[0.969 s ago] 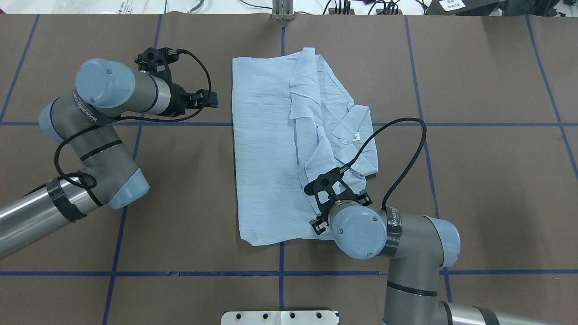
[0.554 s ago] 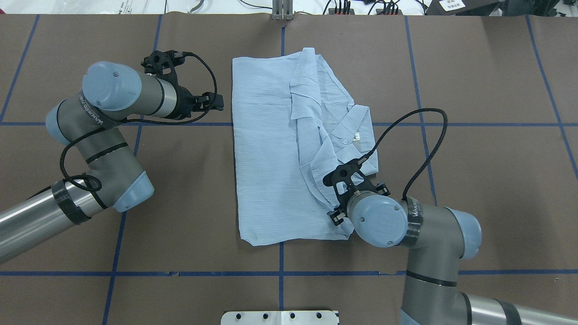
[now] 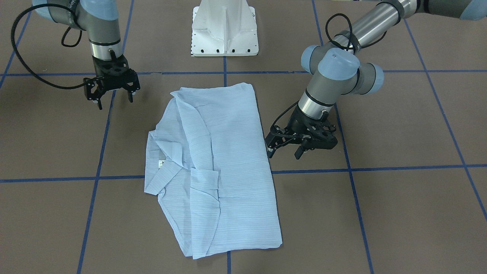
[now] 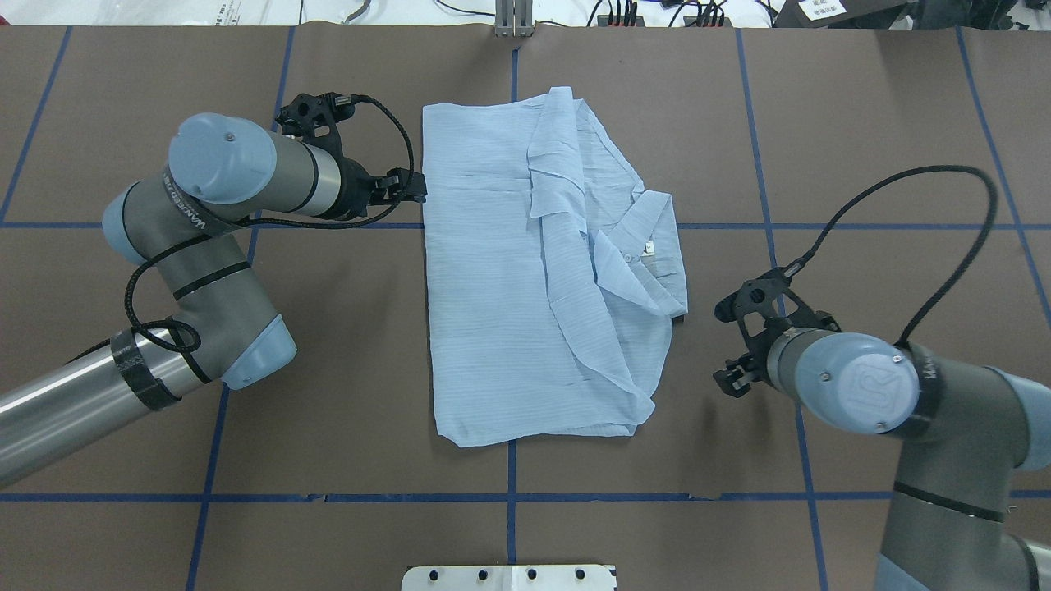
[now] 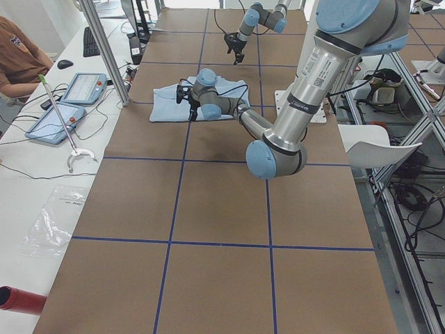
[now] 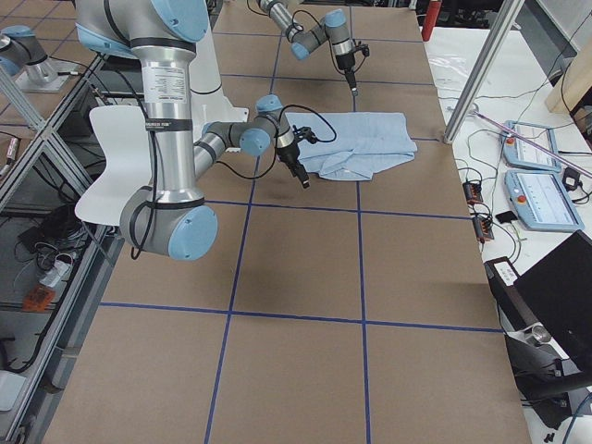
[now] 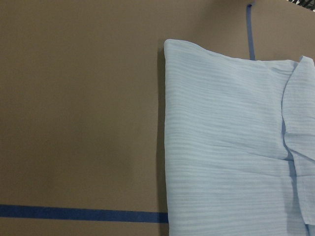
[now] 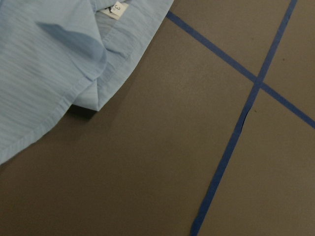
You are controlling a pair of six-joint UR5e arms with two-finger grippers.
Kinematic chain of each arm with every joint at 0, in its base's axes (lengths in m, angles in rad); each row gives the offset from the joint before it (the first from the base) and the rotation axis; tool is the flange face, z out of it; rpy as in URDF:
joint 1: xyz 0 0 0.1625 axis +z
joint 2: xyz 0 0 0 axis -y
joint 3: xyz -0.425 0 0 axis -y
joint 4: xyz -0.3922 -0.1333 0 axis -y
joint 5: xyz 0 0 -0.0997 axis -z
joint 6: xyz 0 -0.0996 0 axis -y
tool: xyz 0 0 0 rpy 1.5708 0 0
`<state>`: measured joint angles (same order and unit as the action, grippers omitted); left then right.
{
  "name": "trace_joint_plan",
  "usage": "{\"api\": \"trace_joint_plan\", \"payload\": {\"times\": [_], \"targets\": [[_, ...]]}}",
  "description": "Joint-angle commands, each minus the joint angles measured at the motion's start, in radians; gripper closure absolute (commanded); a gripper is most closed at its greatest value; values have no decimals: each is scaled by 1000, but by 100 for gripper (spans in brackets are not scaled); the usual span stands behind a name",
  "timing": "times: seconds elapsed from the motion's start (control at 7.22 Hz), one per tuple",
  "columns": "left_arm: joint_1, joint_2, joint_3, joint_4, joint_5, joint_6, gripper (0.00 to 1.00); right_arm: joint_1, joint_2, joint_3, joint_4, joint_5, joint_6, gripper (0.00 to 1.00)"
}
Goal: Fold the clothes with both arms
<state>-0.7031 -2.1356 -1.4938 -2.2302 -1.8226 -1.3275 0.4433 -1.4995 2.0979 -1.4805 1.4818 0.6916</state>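
The light-blue striped shirt (image 4: 501,271) lies folded in a rough rectangle at the table's middle, its collar and white neck label (image 4: 649,246) on the right side; it also shows in the front view (image 3: 228,167). My left gripper (image 3: 283,154) is open and empty, low beside the shirt's left edge (image 4: 406,187); its wrist view shows that edge (image 7: 231,147). My right gripper (image 3: 114,102) is open and empty, off the shirt to its right (image 4: 743,345). The right wrist view shows the collar corner (image 8: 44,64) and bare table.
The brown table cover is crossed by blue tape lines (image 4: 509,497). The white pedestal (image 3: 224,30) stands at the robot's side. A side bench with tablets (image 5: 62,104) and a seated person (image 5: 21,56) lies beyond the far edge.
My right gripper has drawn back to the right, off the shirt's near right part, which now lies flat. My left gripper has moved right, up to the shirt's left edge.
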Motion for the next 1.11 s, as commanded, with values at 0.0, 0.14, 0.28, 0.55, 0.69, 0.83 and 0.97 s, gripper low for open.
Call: {"api": "trace_joint_plan", "payload": {"times": [0.0,0.14,0.28,0.55,0.69,0.83,0.97], "targets": [[1,0,0,1,-1,2,0,28,220,-120,-7,34,0,0],[-1,3,3,0,0,8,0,26,342,-212,-11,34,21,0],[-1,6,7,-2,0,11,0,21,388,-255,-6,32,22,0],[1,9,7,-2,0,10,0,17,520,-397,3,28,22,0],[1,9,7,-2,0,10,0,17,565,-459,3,28,20,0],[1,11,9,-2,0,10,0,11,567,-464,0,25,20,0],[1,11,9,-2,0,10,0,3,587,-493,0,20,19,0]]}}
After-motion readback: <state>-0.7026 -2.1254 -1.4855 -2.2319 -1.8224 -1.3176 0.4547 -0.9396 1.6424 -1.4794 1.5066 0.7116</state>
